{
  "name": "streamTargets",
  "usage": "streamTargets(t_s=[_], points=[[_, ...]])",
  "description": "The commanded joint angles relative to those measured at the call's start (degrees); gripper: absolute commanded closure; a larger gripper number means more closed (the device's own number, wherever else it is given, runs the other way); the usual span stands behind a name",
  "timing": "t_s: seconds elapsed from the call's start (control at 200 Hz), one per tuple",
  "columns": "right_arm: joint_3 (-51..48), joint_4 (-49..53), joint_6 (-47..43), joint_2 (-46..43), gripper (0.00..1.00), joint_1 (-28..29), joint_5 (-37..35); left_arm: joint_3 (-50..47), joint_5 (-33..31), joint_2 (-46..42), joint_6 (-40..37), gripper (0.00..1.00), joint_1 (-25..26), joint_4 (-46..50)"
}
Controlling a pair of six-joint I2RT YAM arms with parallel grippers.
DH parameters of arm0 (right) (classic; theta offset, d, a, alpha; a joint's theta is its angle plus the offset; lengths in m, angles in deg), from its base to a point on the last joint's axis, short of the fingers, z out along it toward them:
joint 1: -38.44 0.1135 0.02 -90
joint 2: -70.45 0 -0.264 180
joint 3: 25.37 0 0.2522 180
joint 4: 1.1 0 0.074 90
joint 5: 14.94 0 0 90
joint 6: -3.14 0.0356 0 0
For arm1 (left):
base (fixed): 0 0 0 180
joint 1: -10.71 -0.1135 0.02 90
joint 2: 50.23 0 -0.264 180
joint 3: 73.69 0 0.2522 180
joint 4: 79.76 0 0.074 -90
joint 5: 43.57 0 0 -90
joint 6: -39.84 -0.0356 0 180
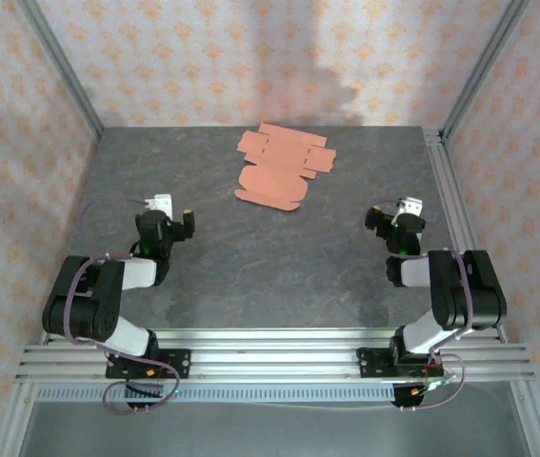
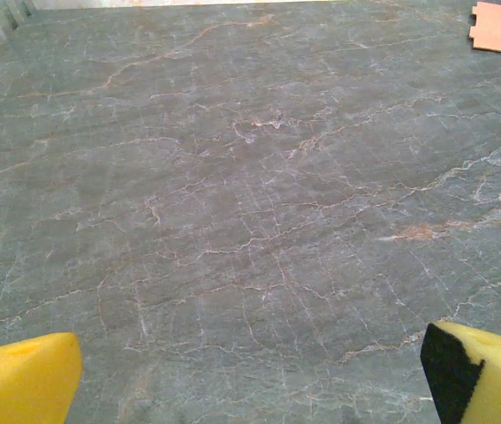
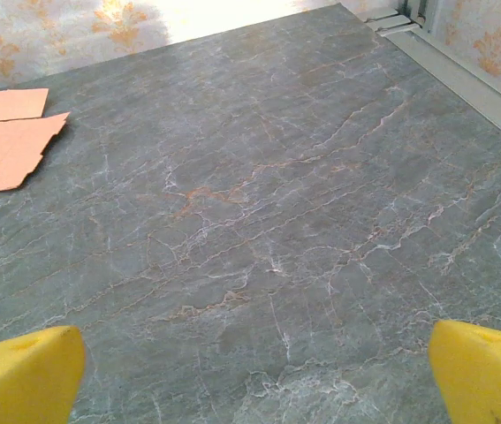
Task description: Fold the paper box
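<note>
Your fingers point(image 2: 20, 380) are four blunt yellow wedges, matte like foam: two on the left gripper point(image 2: 250, 384) and two on the right gripper point(image 3: 254, 375). Each pair is spread wide with only bare table point(image 1: 279, 276) between the tips, so neither has hold of anything. The paper box point(image 1: 279, 168) is one flat die-cut sheet of thin salmon-orange card with notched flaps and rounded tabs. It lies at the far middle of the table, well apart from both grippers. That table is smooth dark grey, veined like marble.
</note>
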Motion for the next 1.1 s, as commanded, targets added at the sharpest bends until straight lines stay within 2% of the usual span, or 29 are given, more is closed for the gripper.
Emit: streamTargets(t_s=[0.0,0.611,0.876,0.976,1.096], points=[[1.26,-0.46,-0.5,0.33,0.01,-0.08,0.29,1.39,-0.33,0.0,0.09,0.0,-0.13,-0.18],[1.31,-0.35,-0.5,0.39,0.01,-0.06,0.25,1.39,0.12,0.01,0.32,0.0,-0.52,-0.01],[0.2,-2.27,1.09,0.12,0.01,-0.08,-3.62,1.47,-0.87,-0.07,0.31,0.0,-0.46,-0.05],[-1.37,-4.12,1.52,-1.45,0.01,-0.08,-5.03,3.07,-5.59,-2.19,1.19,0.0,0.76,4.02],[-1.67,1.31,1.47,-7.98,0.01,-0.07,-5.32,9.7,-10.94,-6.81,2.84,0.0,2.43,20.21]])
